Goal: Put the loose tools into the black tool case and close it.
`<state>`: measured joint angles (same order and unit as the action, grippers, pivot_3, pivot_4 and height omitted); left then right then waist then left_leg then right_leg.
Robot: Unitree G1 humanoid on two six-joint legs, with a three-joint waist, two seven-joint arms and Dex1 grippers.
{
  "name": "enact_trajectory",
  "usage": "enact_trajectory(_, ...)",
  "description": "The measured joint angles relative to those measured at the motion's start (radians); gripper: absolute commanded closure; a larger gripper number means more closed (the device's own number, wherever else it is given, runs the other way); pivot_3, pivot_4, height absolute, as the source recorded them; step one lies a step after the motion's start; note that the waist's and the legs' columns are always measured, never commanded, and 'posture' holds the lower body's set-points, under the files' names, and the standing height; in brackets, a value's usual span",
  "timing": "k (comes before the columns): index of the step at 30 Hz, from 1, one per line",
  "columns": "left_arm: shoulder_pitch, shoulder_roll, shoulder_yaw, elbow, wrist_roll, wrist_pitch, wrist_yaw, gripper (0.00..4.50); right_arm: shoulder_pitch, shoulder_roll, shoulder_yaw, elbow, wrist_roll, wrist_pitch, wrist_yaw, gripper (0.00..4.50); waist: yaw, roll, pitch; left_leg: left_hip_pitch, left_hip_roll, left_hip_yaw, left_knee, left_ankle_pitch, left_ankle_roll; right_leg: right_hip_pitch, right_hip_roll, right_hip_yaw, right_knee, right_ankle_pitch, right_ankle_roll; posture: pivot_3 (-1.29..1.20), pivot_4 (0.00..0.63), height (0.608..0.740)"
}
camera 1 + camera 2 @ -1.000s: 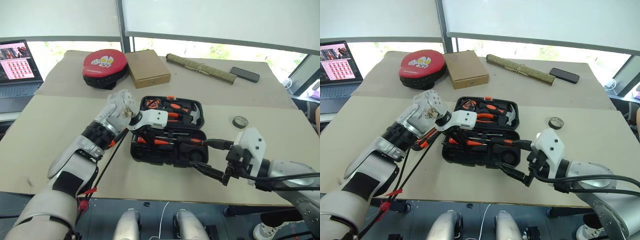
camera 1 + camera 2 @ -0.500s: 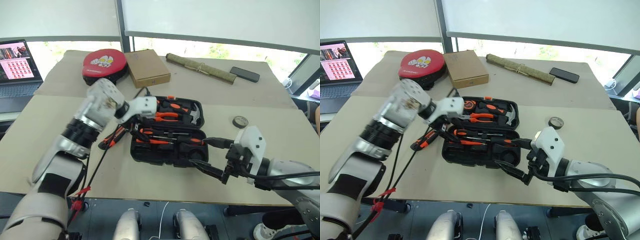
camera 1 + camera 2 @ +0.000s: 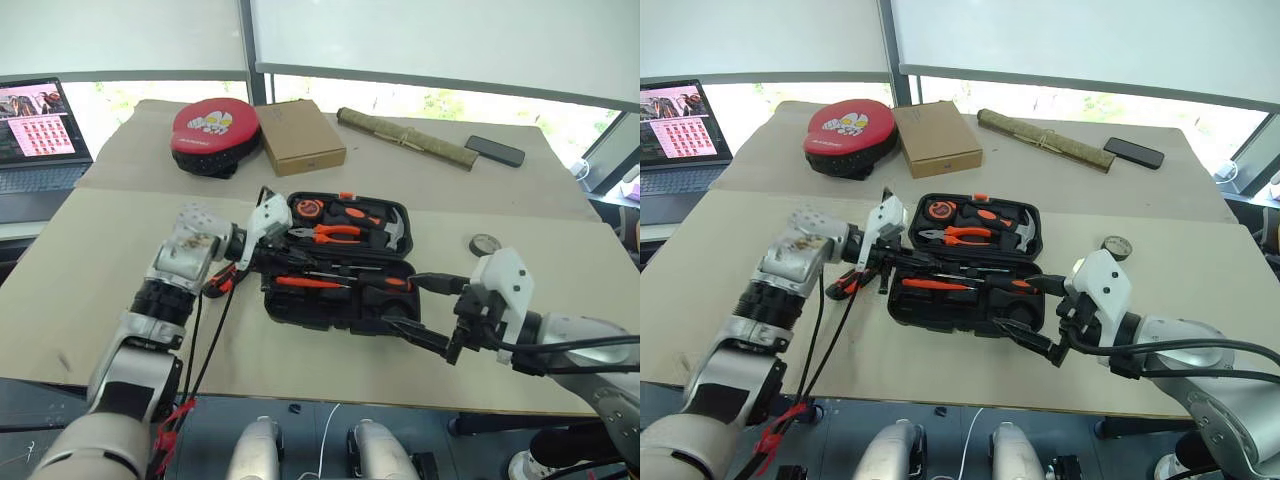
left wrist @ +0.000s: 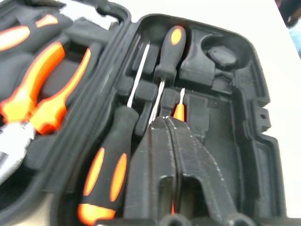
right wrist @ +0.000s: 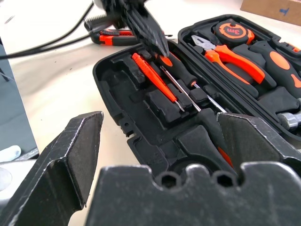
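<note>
The black plastic hinged tool case [image 3: 340, 262] lies open flat on the tan bench [image 3: 90, 260], its moulded recesses facing up so tools can be pressed in from above. Two orange-and-black-handled screwdrivers [image 5: 188, 80] and a slim orange tester pen [image 5: 153, 77] already sit in the near half. The left hand [image 3: 262, 262] hovers at the case's left edge with its black fingers [image 4: 174, 155] pinched together on nothing I can see, tips right over the tester pen as if tamping it into its slot. The right hand [image 3: 415, 310] waits at the case's front right corner, fingers spread wide and empty, probably placed to steady the case or swing it shut. An orange-black utility knife [image 3: 225, 282] lies on the bench just left of the case, and a small black tape roll [image 3: 485, 244] sits well off to the right. Compared with a second ago, the left hand has dropped lower and swung toward the case edge; the right hand has not moved.
</note>
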<state>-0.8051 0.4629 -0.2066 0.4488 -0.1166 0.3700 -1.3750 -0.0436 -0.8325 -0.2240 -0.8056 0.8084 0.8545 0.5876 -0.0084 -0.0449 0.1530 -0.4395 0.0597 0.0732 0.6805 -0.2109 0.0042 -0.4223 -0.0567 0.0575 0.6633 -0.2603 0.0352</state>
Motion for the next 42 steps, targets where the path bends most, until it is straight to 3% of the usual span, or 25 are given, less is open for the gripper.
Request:
enact_trajectory(23, 0.103, 0.013, -0.027, -0.009, 0.022, -0.219, 0.111, 4.46, -0.016, 0.004, 0.012, 0.016, 0.0, 0.0, -0.021, 0.0, -0.003, 0.003, -0.004, 0.005, 0.0, 0.0, -0.001, 0.0, 0.0, 0.004, 0.0, 0.0, 0.0, 0.0, 0.0, 0.0, 0.15, 0.74)
enact_trajectory(31, 0.143, 0.024, -0.009, -0.054, 0.015, -0.217, 0.14, 4.46, -0.022, 0.004, 0.019, 0.038, -0.002, 0.0, -0.018, 0.0, -0.006, 0.004, -0.004, 0.01, 0.001, 0.002, -0.002, 0.0, 0.0, 0.008, 0.0, 0.001, 0.0, 0.0, 0.0, 0.0, 0.15, 0.74)
enact_trajectory(35, 0.182, 0.068, 0.041, -0.143, -0.049, -0.119, 0.139, 4.46, -0.05, 0.003, 0.044, 0.054, -0.022, -0.018, 0.001, 0.0, -0.011, 0.003, -0.004, 0.008, 0.003, 0.002, -0.002, 0.0, 0.0, 0.004, 0.002, 0.002, 0.001, 0.0, -0.001, 0.0, 0.15, 0.74)
enact_trajectory(38, 0.221, 0.164, 0.156, -0.33, -0.168, 0.045, 0.147, 3.78, -0.102, 0.002, 0.075, 0.086, -0.043, -0.039, 0.031, 0.0, -0.013, 0.003, -0.003, 0.004, 0.004, 0.002, -0.002, 0.0, 0.0, 0.0, 0.002, 0.002, 0.001, 0.0, -0.001, 0.0, 0.15, 0.74)
enact_trajectory(42, 0.323, 0.317, 0.367, -0.548, -0.278, 0.211, 0.2, 2.28, -0.176, 0.001, 0.116, 0.135, -0.063, -0.074, 0.089, 0.0, -0.014, 0.003, -0.003, 0.007, 0.005, 0.002, -0.003, 0.0, 0.0, 0.001, 0.002, 0.004, 0.0, 0.0, -0.001, 0.0, 0.15, 0.74)
